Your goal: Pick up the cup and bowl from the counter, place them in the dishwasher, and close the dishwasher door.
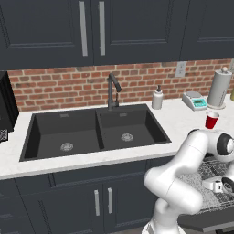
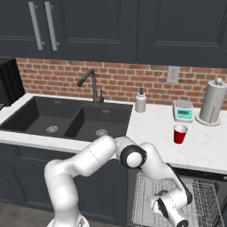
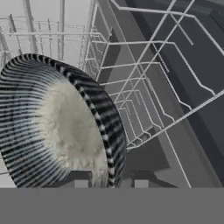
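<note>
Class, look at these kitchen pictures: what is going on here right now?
The robot arm has its hand down in the dishwasher's pulled-out rack, with the bowl on edge right at its fingertips, among the wires. Whether the hand grips the bowl is not clear. The red cup stands on the counter, near the paper towel roll. The dishwasher is open.

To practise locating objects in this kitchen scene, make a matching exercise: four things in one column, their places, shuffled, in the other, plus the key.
Things
1. small red cup
2. striped dark grey bowl
3. white soap dispenser bottle
4. white paper towel roll

Places
A. inside the grey wire dishwasher rack
B. at the counter's far right, by the brick wall
C. behind the black sink's right corner
D. on the white counter above the open dishwasher

Pairs: 1-D, 2-A, 3-C, 4-B
</note>
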